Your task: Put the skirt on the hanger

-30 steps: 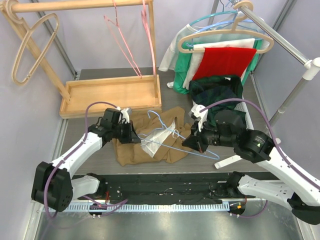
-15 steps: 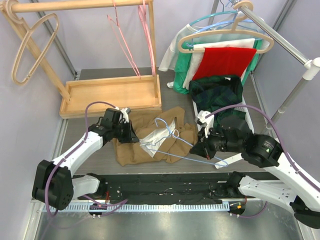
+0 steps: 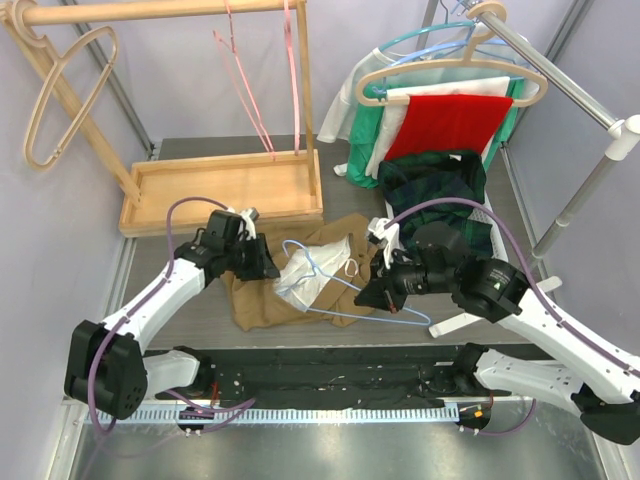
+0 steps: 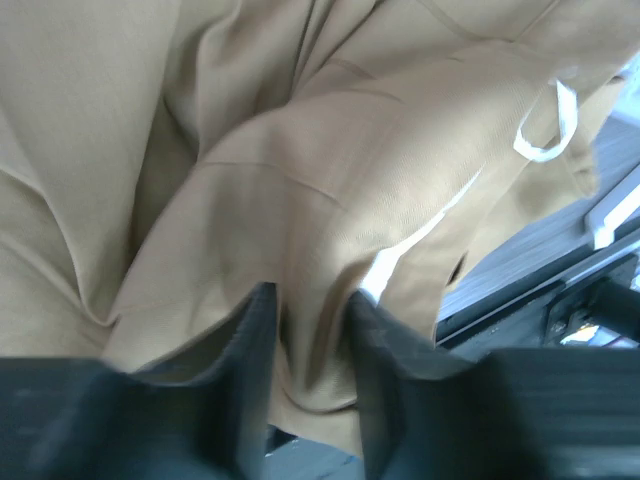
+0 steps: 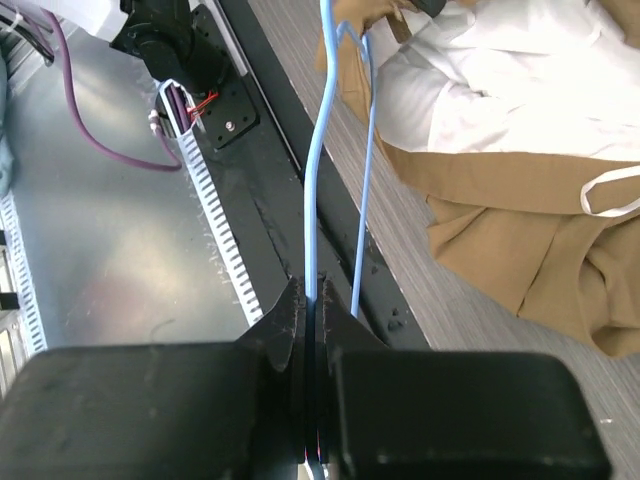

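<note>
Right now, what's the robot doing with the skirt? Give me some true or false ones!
1. The right claw is pinching the blue hanger. True.
2. The skirt is already hanging neatly on the hanger. False: it lies crumpled on the table, and the hanger reaches across the top of it.
3. The skirt is red. False: it is tan. The red cloth hangs on the rack at the back.
4. The left claw is down at the skirt. True: skirt cloth sits between its fingers.
</note>
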You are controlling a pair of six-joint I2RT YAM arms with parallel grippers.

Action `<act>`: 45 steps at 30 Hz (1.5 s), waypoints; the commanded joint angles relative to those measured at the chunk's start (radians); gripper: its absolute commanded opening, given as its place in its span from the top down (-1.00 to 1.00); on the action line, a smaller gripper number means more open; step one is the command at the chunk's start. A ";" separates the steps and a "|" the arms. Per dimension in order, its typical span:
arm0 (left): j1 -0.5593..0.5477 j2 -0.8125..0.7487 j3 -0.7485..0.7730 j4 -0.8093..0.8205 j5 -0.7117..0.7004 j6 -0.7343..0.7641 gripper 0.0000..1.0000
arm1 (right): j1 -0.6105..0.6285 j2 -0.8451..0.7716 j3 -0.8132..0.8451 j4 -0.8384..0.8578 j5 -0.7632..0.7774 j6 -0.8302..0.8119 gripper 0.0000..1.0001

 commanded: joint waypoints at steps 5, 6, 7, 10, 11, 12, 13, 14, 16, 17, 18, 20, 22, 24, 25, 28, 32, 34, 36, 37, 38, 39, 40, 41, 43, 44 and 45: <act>0.005 -0.022 0.139 -0.103 -0.019 0.024 -0.03 | 0.003 -0.004 0.012 0.048 0.172 0.008 0.98; 0.005 -0.027 0.157 -0.115 -0.004 0.027 -0.04 | 0.003 -0.007 0.012 0.041 0.188 0.010 0.98; 0.005 -0.033 0.167 -0.130 0.009 0.027 -0.05 | 0.001 -0.009 0.009 0.036 0.214 0.013 0.98; 0.001 -0.062 0.194 -0.141 0.075 0.021 -0.04 | 0.003 -0.027 -0.002 0.030 0.236 0.028 0.98; -0.002 -0.070 0.199 -0.138 0.090 0.018 -0.04 | 0.001 -0.029 -0.002 0.028 0.270 0.031 0.98; -0.013 -0.086 0.207 -0.137 0.116 0.017 -0.02 | 0.001 -0.043 -0.010 0.027 0.279 0.030 0.98; -0.021 -0.097 0.213 -0.138 0.118 0.012 -0.01 | 0.001 -0.047 -0.008 0.027 0.288 0.030 0.98; -0.028 -0.106 0.216 -0.129 0.122 0.009 -0.01 | 0.003 -0.050 -0.007 0.025 0.304 0.035 0.98; -0.058 -0.131 0.214 -0.101 0.153 -0.011 0.00 | 0.001 -0.053 -0.008 0.028 0.299 0.038 0.98; -0.083 -0.137 0.210 -0.053 0.171 -0.020 0.01 | 0.001 -0.050 -0.010 0.034 0.295 0.039 0.98; -0.100 -0.140 0.193 -0.025 0.191 -0.026 0.03 | 0.000 -0.049 -0.017 0.042 0.281 0.042 0.98; -0.175 -0.134 0.178 0.023 0.211 -0.037 0.04 | 0.001 -0.047 -0.025 0.056 0.278 0.045 0.98; -0.235 -0.102 0.161 0.064 0.205 -0.033 0.08 | 0.001 -0.049 -0.034 0.080 0.265 0.047 0.98; -0.308 -0.070 0.150 0.087 0.181 -0.030 0.15 | 0.001 -0.049 -0.043 0.105 0.249 0.044 0.98; -0.324 -0.047 0.142 0.093 0.167 -0.030 0.17 | 0.001 -0.047 -0.045 0.111 0.235 0.041 0.98; -0.355 -0.022 0.109 0.127 0.142 -0.036 0.27 | 0.001 -0.043 -0.050 0.126 0.227 0.024 0.98; -0.366 -0.045 0.067 0.159 0.121 -0.036 0.38 | 0.001 -0.044 -0.042 0.166 0.215 -0.010 0.98; -0.366 -0.062 0.063 0.152 0.064 -0.039 0.38 | 0.001 -0.035 -0.034 0.186 0.189 -0.019 0.98; -0.366 -0.082 0.061 0.147 0.015 -0.037 0.39 | 0.001 -0.014 -0.025 0.224 0.161 -0.018 0.98; -0.366 -0.090 0.061 0.135 -0.032 -0.043 0.40 | 0.000 -0.006 -0.020 0.240 0.141 -0.018 0.98; -0.364 -0.103 0.062 0.114 -0.072 -0.046 0.45 | 0.000 0.003 -0.014 0.264 0.115 -0.016 0.98; -0.366 -0.134 0.066 0.097 -0.116 -0.049 0.45 | 0.000 0.017 -0.011 0.275 0.109 -0.015 0.98; -0.366 -0.157 0.066 0.083 -0.238 -0.068 0.45 | 0.001 0.026 -0.008 0.283 0.101 -0.015 0.98; -0.366 -0.178 0.069 0.046 -0.300 -0.075 0.44 | 0.000 0.031 -0.005 0.298 0.094 -0.013 0.98; -0.364 -0.258 0.064 0.017 -0.496 -0.118 0.39 | -0.002 0.046 -0.008 0.317 0.092 -0.015 0.98; -0.364 -0.286 0.053 0.008 -0.549 -0.134 0.26 | -0.002 0.051 -0.010 0.327 0.094 -0.013 0.98; -0.363 -0.315 0.047 -0.008 -0.584 -0.143 0.23 | -0.003 0.057 -0.010 0.333 0.097 -0.011 0.98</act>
